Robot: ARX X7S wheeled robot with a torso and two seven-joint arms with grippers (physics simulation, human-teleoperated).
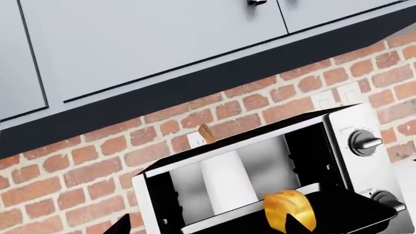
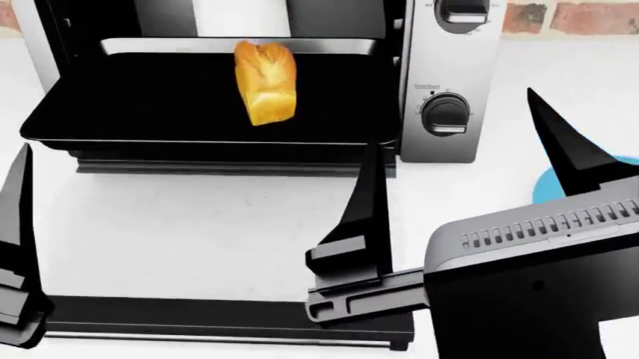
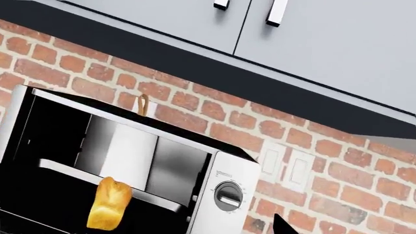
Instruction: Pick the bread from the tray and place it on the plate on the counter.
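The bread (image 2: pixel 266 82) is a golden loaf lying on the black tray (image 2: pixel 130 105), which is pulled out of the toaster oven. It also shows in the left wrist view (image 1: pixel 289 210) and the right wrist view (image 3: pixel 109 204). My left gripper (image 2: pixel 197 153) is wide open and empty above the counter (image 2: pixel 200 232), at the left edge of the head view; the bread lies beyond it. My right gripper (image 3: pixel 198 228) is open and empty, to the right in front of the oven's knobs; both fingers show. The blue-rimmed plate (image 2: pixel 549 188) is mostly hidden behind that gripper's right finger.
The toaster oven (image 2: pixel 450 75) stands at the back with two knobs on its right panel. Its black handle strip (image 2: pixel 230 166) lies below the tray's front edge. A brick wall (image 3: pixel 325 136) and grey wall cabinets (image 1: pixel 162 39) rise behind.
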